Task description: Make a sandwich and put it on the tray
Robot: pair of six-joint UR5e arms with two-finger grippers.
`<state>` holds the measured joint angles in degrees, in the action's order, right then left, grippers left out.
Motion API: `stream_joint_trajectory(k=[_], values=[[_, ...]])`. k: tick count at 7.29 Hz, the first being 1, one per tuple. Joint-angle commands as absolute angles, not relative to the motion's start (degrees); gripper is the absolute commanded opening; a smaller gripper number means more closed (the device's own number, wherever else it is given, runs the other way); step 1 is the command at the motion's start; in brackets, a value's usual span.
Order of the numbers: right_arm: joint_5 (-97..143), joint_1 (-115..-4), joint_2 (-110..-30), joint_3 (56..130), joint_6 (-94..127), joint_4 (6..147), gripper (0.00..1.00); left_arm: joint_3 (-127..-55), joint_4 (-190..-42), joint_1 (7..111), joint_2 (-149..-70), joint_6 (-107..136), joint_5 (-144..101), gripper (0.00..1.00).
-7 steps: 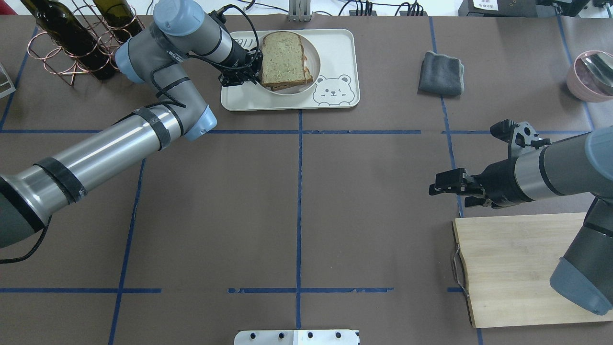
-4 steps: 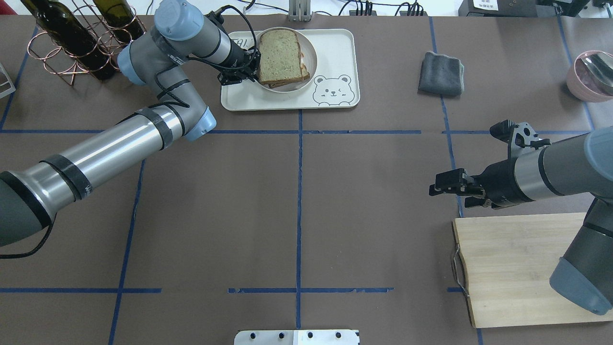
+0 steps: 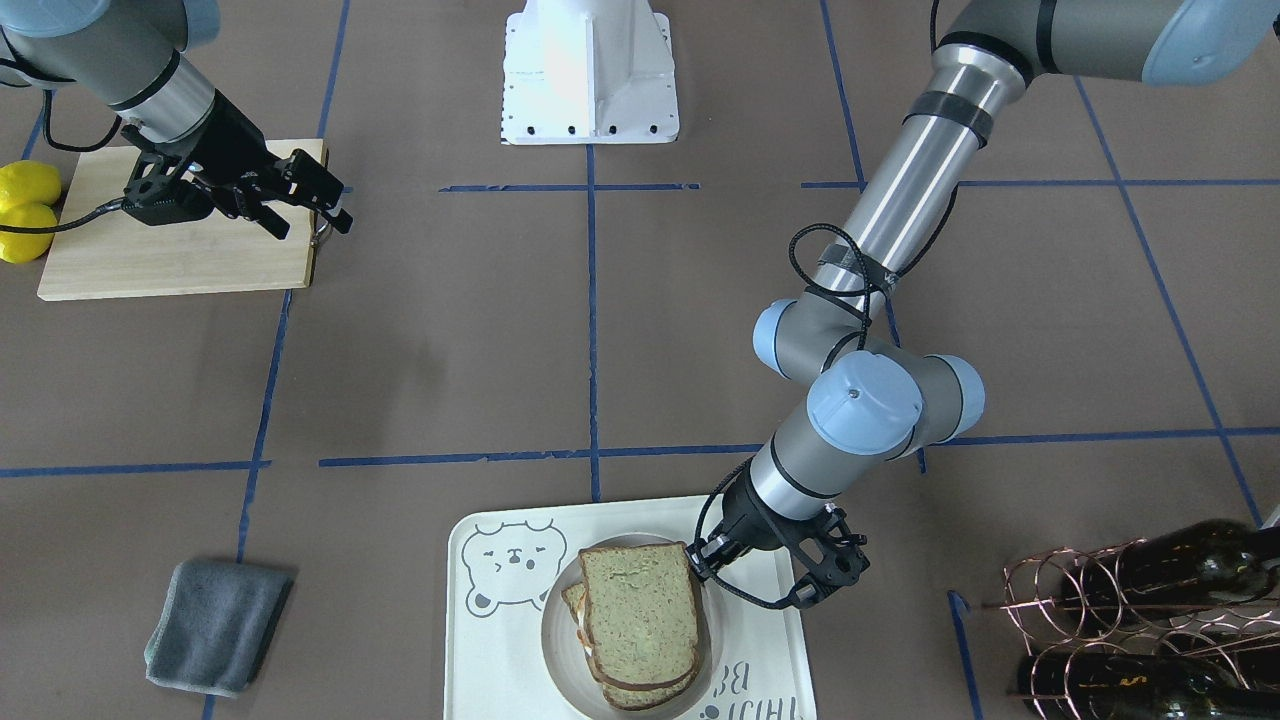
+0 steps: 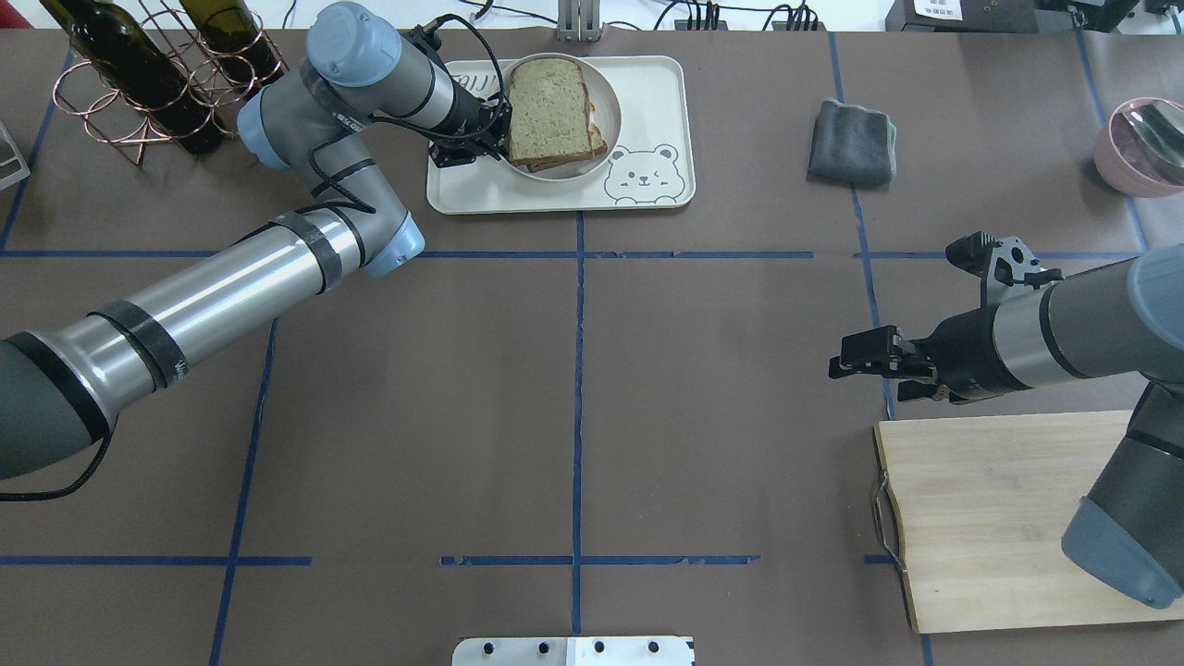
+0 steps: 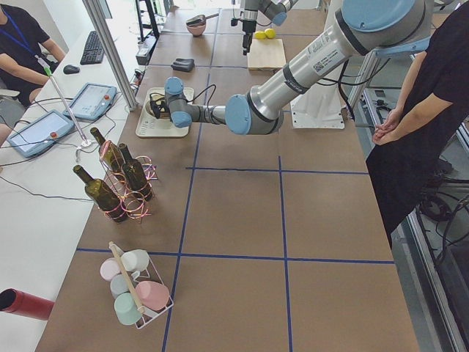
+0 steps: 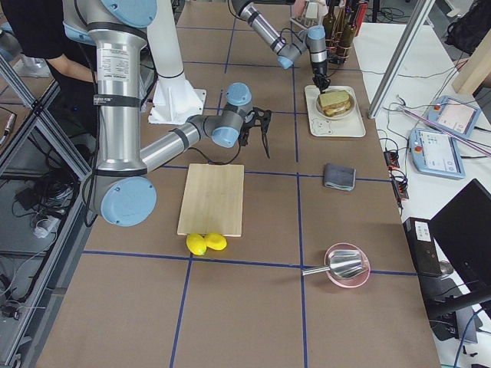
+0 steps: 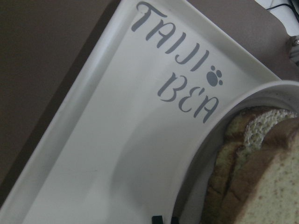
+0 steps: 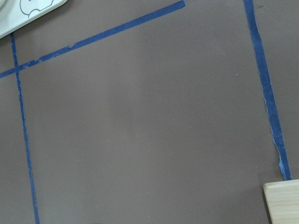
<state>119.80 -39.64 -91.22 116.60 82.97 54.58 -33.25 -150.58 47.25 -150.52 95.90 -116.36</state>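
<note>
So, the sandwich [image 4: 553, 111] sits on the round dish [image 4: 611, 109], and the dish is on the tray [image 4: 481, 190], so I'd say this is basically the let-go step. The left gripper [image 4: 498, 125] is pinching the dish rim, with a gap to the sandwich's edge. I honestly can't tell whether the fingers have started to let go, since the wrist cam only catches a sliver of fingertip. The right gripper [image 4: 856, 363] hangs spread and empty over bare table, near the corner of the board [image 4: 980, 518].

My advice: open slowly, then back out sideways and up. Don't drag along the crust, because the top slice is already a bit skewed from the bottom one and would slide easily. Watch the dish rim too; a nudge there could shift the whole thing.

Material-wise, the bread is soft, porous and speckled, with a darker crust, and a bit of white egg peeks out on one side. The dish looks glossy and slippery with a raised lip. The tray is smooth, with rounded corners and a low rim.
</note>
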Motion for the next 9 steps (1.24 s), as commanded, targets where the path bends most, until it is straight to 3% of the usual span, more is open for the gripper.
stream_joint_trajectory(k=[1, 4, 5, 6, 9], values=[[119.9, -39.7, -91.2, 116.5, 83.0, 54.6, 1.0, -33.2, -151.0, 46.8, -150.6, 95.9, -115.9, 0.41], [120.9, -41.2, -91.2, 116.5, 83.0, 54.7, 1.0, -35.5, -150.3, 47.0, -149.9, 95.2, -115.5, 0.36], [125.7, -45.9, -91.4, 116.0, 82.8, 55.2, 1.0, -42.6, -148.3, 47.3, -146.0, 93.4, -115.4, 0.36], [131.2, -51.6, -92.5, 115.3, 81.1, 55.4, 1.0, -58.3, -141.0, 47.4, -136.2, 87.4, -115.5, 0.36], [135.3, -64.7, -100.3, 110.4, 57.6, 55.5, 1.0, -88.0, -120.0, 50.5, -120.1, 69.3, -115.9, 0.41]])
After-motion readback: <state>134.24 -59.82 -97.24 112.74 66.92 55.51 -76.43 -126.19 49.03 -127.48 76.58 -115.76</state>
